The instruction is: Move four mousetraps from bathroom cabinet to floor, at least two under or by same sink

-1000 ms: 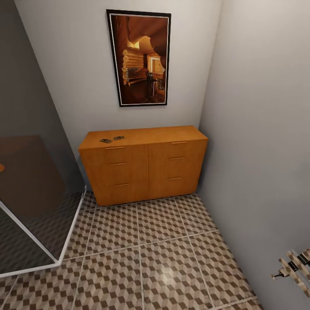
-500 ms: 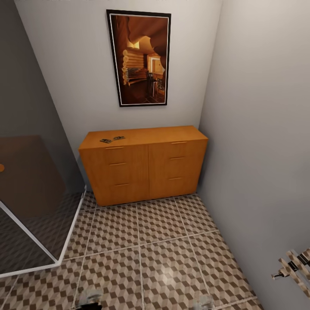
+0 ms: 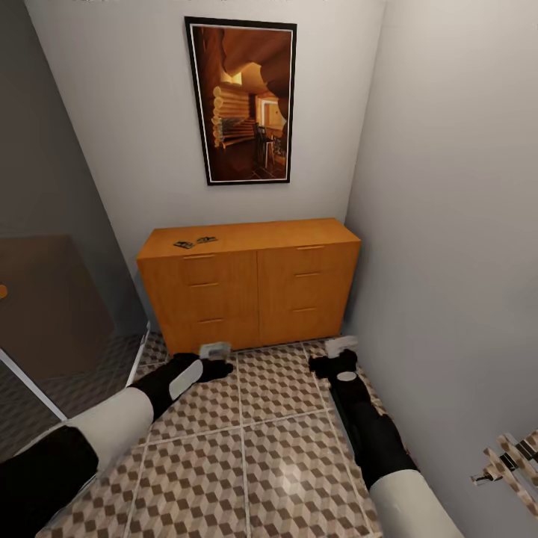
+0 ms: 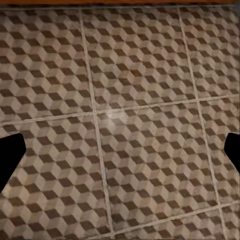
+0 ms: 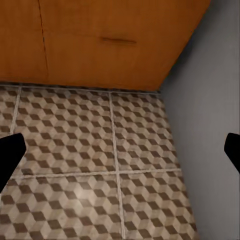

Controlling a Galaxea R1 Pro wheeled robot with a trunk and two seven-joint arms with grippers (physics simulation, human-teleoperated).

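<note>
**Arms out, traps out of reach on the cabinet top**

I hold both arms low in front of the cabinet [image 3: 250,284]. The left gripper [image 3: 215,350] and right gripper [image 3: 342,345] hang spread wide over the bathroom floor [image 3: 284,456], gripping nothing. Small dark pieces I take to be the mousetraps [image 3: 194,242] lie near the cabinet top's left front edge; I cannot count them. From here, I judge a flat, tiny trap could slip from the fingers or skid back toward the wall [image 3: 127,112] behind the cabinet. The right arm runs close to the side wall [image 3: 448,224] beside the cabinet, risking a scrape. A framed picture [image 3: 240,101] hangs above the cabinet; a glass partition [image 3: 52,329] stands to its left.
</note>
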